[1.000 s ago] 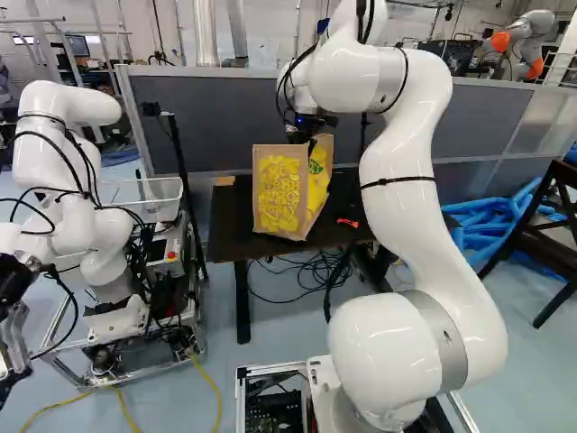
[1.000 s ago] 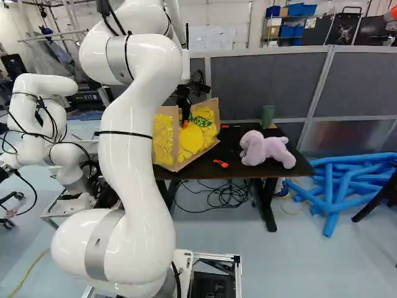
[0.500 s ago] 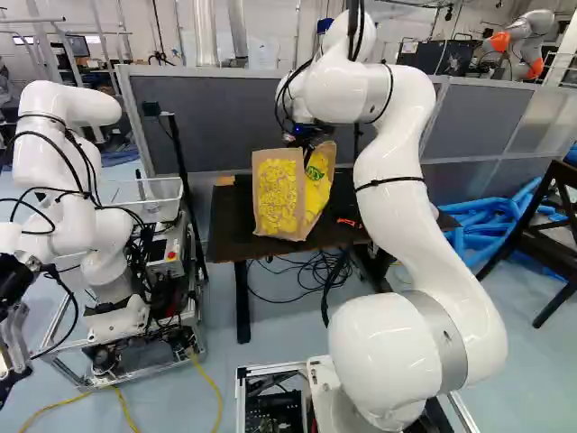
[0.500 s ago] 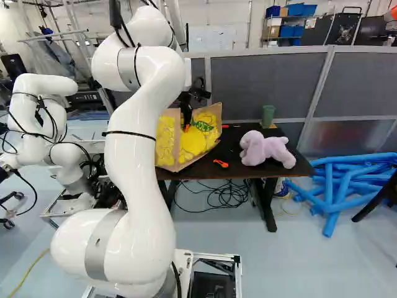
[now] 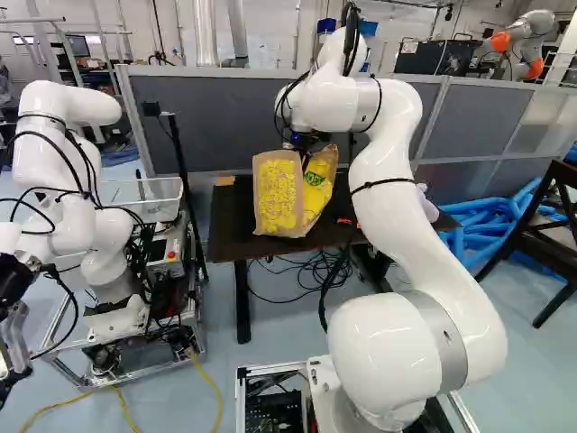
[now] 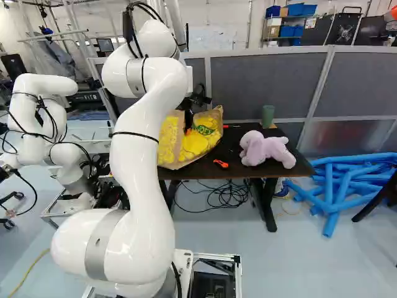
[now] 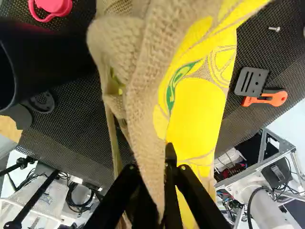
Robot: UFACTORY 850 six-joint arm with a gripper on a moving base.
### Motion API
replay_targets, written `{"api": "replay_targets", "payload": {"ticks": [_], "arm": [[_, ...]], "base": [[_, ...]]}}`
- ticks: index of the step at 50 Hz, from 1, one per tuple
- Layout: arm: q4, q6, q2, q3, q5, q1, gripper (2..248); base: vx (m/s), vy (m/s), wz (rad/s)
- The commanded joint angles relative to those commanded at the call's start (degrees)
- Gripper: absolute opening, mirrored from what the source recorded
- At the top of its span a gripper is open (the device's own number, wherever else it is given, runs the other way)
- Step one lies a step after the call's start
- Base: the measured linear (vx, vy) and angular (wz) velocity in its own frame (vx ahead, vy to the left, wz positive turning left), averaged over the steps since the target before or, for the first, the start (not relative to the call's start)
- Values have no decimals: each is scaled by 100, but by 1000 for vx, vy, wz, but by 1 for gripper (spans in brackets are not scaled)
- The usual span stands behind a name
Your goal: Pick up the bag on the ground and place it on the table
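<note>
Bag [image 5: 278,197], one only, sits on one table [image 6: 231,148], gripped between two jaws.

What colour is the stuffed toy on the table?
The stuffed toy is pale purple; it shows best in the right base view.

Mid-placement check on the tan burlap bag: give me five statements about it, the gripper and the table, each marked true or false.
1. The tan burlap bag with yellow print stands on the dark table. True.
2. The black gripper is clear of the bag. False: the gripper is shut on the bag's fabric.
3. A lilac plush toy is on the same table. True.
4. The green cup stands between the bag and the toy. False: the cup stands behind the toy.
5. A small orange-handled tool lies on the table beside the bag. True.
</note>
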Motion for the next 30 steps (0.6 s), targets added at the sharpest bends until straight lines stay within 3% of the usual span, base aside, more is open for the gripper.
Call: {"api": "replay_targets", "payload": {"ticks": [1,5,6,10,11,15,16,21,22,26,27,30], "arm": [[0,0,-2,-1,0,0,36],[0,0,-7,-5,0,0,36],[0,0,-8,-5,0,0,71],[0,0,-8,-5,0,0,71],[0,0,-8,-5,0,0,107],[0,0,-8,-5,0,0,107],[0,0,-8,-5,0,0,144],[0,0,-8,-5,0,0,144],[0,0,-8,-5,0,0,180],[0,0,-8,-5,0,0,180],[0,0,-8,-5,0,0,216],[0,0,-8,-5,0,0,216]], "base": [[0,0,0],[0,0,0],[0,0,0],[0,0,0],[0,0,0],[0,0,0],[0,0,0],[0,0,0],[0,0,0],[0,0,0],[0,0,0],[0,0,0]]}}
